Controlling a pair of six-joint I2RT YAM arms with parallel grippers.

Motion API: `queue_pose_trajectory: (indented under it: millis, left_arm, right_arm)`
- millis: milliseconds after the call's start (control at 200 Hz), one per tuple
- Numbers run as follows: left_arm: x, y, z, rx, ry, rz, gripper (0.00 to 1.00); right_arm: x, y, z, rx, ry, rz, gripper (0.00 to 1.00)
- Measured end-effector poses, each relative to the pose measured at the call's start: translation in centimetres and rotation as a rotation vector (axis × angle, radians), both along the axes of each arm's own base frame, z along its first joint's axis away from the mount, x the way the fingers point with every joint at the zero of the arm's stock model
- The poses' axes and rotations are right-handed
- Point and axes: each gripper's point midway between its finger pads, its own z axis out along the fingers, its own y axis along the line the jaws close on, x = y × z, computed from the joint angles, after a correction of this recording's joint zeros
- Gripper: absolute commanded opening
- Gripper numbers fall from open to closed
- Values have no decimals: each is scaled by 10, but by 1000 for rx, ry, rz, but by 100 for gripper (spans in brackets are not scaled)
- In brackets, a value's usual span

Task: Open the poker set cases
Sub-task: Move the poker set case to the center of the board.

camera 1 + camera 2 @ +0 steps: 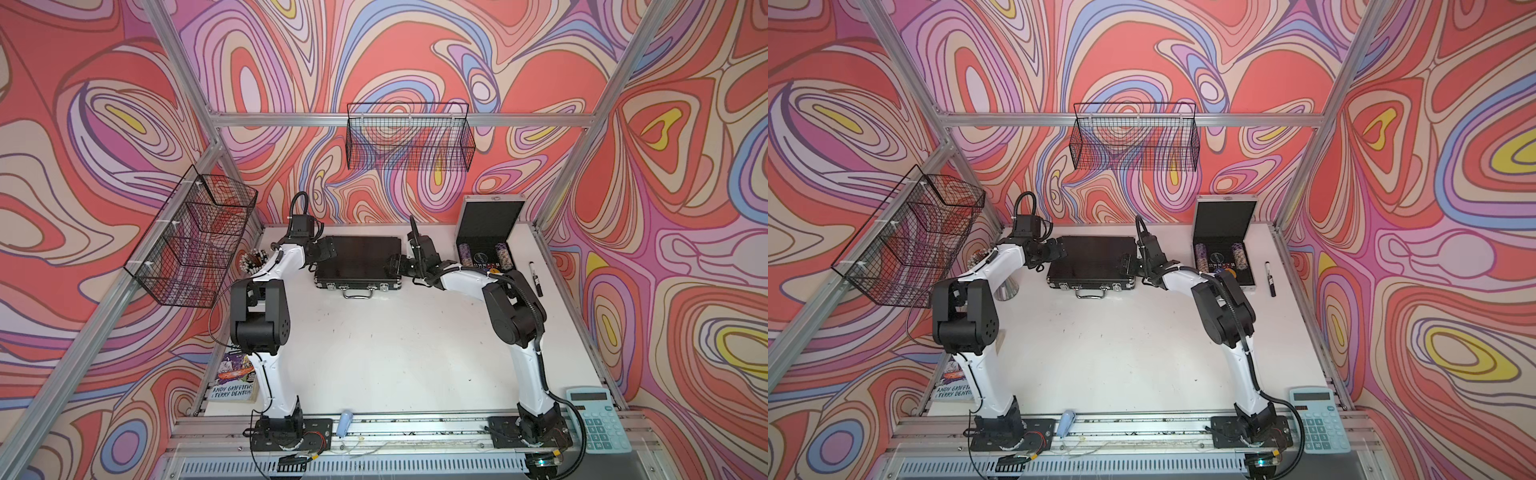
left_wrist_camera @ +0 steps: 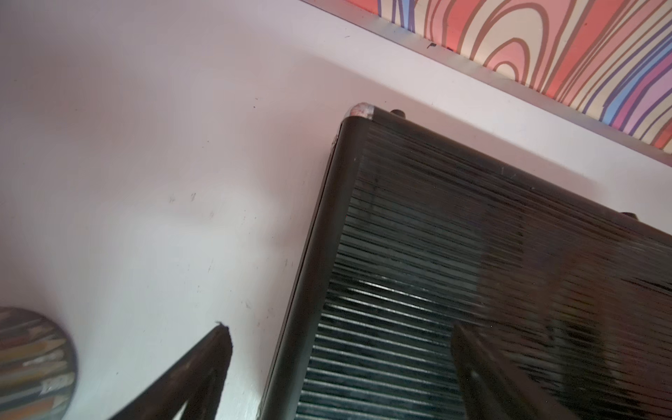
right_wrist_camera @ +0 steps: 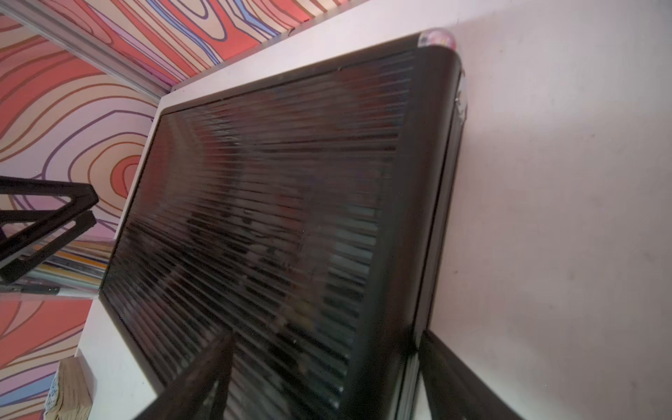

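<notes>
Black ribbed poker case (image 1: 357, 262), lid down, lies between the two claws. The left claw (image 2: 342, 363) and right claw (image 3: 327, 378) are each spread wide astride one short end, probably to lift the wide lid evenly. Beyond the right claw's outer side, the silver poker case (image 1: 489, 224) stands already open on the tabletop (image 1: 395, 353).
</notes>
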Motion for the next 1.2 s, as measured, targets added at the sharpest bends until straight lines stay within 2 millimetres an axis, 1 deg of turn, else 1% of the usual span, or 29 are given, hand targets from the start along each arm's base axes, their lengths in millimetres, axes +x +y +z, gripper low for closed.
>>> queue_pose_trajectory:
  millis: [75,185,270,346,596,731,796,861,931,1087,1202]
  left_arm:
    - [8,-3,-5,-17,7,-16,94]
    - [16,-11,-17,-51,29,-46,93]
    - [18,-19,-28,-86,51,-71,92]
    - [18,-21,-34,-98,64,-81,90]
    - [17,-24,-37,-88,67,-87,88]
    - [16,-25,-37,-71,54,-84,88]
    - [13,-31,-37,-76,41,-91,87]
    - [8,-42,-37,-78,38,-110,87]
    - [0,-58,-37,-82,43,-137,87]
    - [-14,-96,-37,-86,56,-204,86]
    - [-22,-119,-37,-91,66,-241,86]
  right_arm:
    - [5,2,-7,3,10,-7,82]
    - [15,1,-6,9,5,-22,82]
    - [19,1,-6,10,7,-29,82]
    - [21,1,-7,10,7,-32,81]
    - [21,-1,-8,18,14,-18,80]
    - [19,-7,-10,36,9,-9,80]
    - [16,-13,-10,41,9,-10,80]
    - [14,-23,-10,39,14,-22,79]
    - [14,-37,-10,35,21,-34,79]
    - [21,-71,-9,17,15,-78,79]
    - [18,-93,-9,-7,12,-109,79]
